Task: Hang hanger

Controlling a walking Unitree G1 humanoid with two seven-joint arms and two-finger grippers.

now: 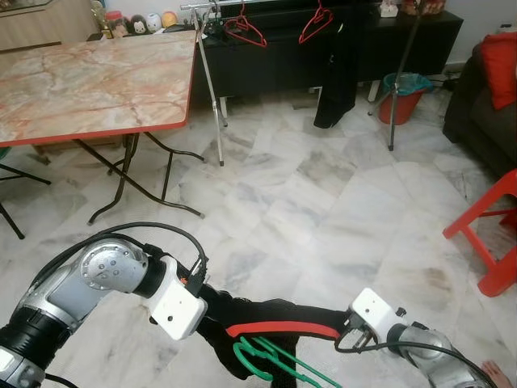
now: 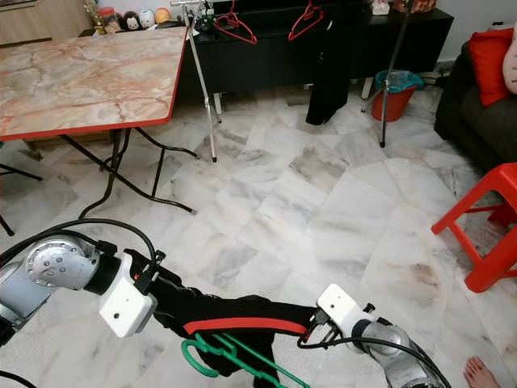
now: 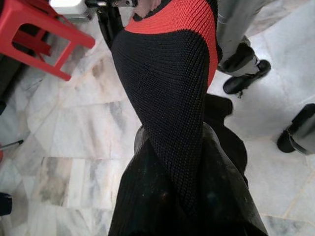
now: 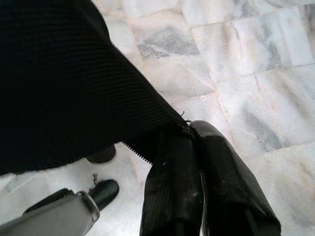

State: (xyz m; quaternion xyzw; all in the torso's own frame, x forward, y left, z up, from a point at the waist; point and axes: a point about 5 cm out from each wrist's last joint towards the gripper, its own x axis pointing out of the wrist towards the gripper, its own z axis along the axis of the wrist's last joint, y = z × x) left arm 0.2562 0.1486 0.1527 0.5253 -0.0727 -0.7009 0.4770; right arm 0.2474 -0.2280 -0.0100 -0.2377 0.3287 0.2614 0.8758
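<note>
Left gripper (image 3: 172,196): clenched on garment (image 1: 271,315), black knit with red band.
Right gripper (image 4: 197,147): clenched on garment's zipper edge; we hold cloth stretched between both.
Green hanger (image 1: 271,360): dangling just below garment, between grippers.
Rack (image 1: 212,81): well ahead, in front of black cabinet.
Risk, our judgement: hanger slips free or snags while we walk; cloth sags to floor (image 1: 323,210).

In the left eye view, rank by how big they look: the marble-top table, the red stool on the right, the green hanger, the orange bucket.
1. Marble-top table, largest by far.
2. Red stool and green hanger: look alike in extent; both are cut off by the frame, and the hanger is much nearer, so unranked.
3. Orange bucket, smallest, though farthest away.
</note>
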